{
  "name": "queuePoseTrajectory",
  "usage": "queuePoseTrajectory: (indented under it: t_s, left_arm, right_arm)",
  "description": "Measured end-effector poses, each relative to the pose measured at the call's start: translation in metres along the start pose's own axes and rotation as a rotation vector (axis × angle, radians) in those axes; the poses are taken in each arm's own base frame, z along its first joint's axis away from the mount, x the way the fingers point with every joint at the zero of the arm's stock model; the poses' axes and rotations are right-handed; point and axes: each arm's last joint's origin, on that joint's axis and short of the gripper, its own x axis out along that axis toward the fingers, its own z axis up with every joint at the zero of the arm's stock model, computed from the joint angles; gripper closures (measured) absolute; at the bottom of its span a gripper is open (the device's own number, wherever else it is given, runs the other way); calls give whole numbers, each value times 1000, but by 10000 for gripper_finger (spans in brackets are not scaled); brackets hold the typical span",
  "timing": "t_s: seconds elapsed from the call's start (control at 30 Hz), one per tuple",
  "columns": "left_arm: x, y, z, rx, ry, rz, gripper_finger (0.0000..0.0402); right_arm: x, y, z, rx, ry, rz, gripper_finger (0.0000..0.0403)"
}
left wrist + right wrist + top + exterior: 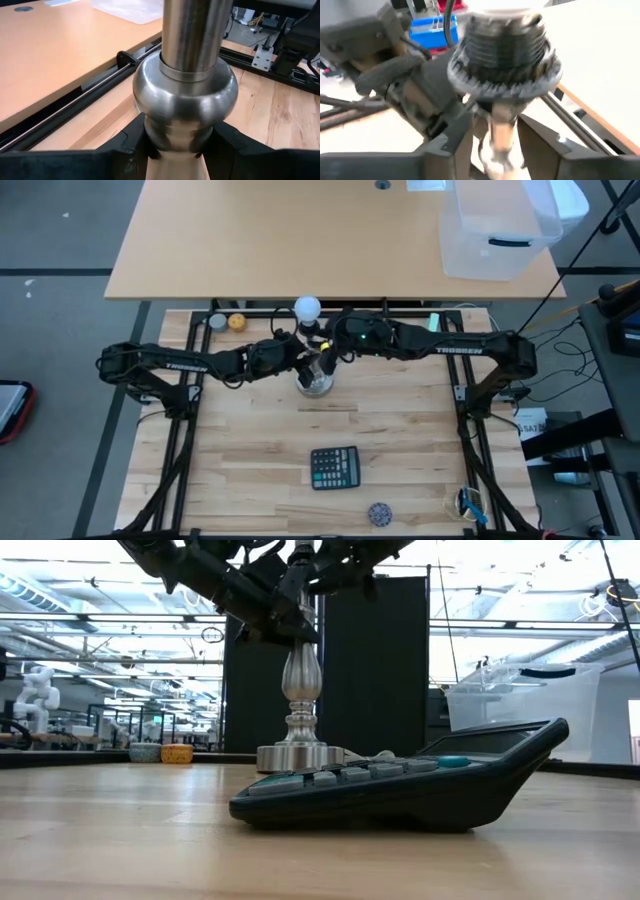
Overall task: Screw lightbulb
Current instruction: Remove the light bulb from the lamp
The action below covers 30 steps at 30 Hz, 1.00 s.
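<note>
Standing on slatted wood table (400,440), metal stand (300,700), calculator (400,785).

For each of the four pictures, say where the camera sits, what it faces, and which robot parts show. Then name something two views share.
High view: overhead, facing down; both arms meet at the lightbulb.
Low view: tabletop level, facing the calculator and metal stand.
Left wrist view: the left gripper closed around the stand's stem.
Right wrist view: the right gripper fingers flank the socket.
Shared: the stand, in the low and left wrist views.
</note>
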Motion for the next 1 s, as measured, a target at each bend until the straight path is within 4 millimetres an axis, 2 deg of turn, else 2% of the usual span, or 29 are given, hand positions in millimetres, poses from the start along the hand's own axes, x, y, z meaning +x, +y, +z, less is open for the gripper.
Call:
queuePoseTrajectory:
  t_s: [0.13,0.3,0.47,0.83,1.0]
  left_arm:
    - [0,0,0,-1,0,4,265]
    - [0,1,0,-9,-1,14,265]
    - [0,1,-1,-10,2,16,265]
    - [0,1,-1,-14,2,20,265]
    - [0,1,-1,-13,3,18,265]
  right_arm:
    - [-12,-1,6,7,-7,-18,226]
    - [-31,-1,22,61,-100,-8,185]
    - [-52,-2,46,76,-276,-19,162]
    - [-49,0,50,81,-301,52,119]
    - [-57,2,62,79,-338,67,90]
